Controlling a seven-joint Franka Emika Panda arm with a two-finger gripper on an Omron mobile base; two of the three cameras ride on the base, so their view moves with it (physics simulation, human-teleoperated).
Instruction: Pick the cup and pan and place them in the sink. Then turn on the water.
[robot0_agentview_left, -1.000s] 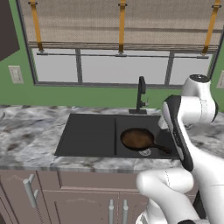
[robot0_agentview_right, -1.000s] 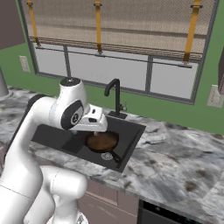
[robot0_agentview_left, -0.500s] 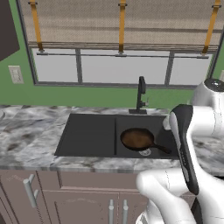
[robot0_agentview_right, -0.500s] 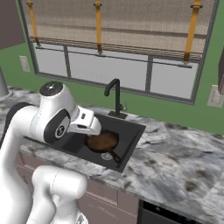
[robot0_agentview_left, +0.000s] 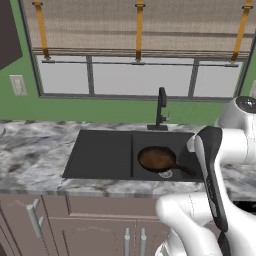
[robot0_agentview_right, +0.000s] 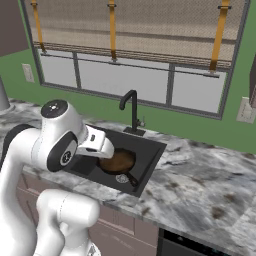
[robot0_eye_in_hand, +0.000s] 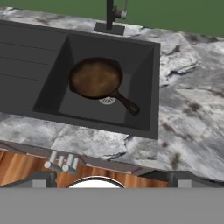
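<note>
Currently: sink (robot0_agentview_left: 100, 155), black, 1 basin. Pan (robot0_eye_in_hand: 96, 78), brown skillet, lies in the basin over the drain: 1 of 2 items placed. Faucet (robot0_agentview_left: 161, 107) dry. Green cup unlocated. Gripper empty, jaws wide apart.

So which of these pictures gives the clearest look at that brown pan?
The hand view: the pan lies whole in the sink, handle and all. The left base view shows it smaller; in the right base view the arm hides part of it.
</note>
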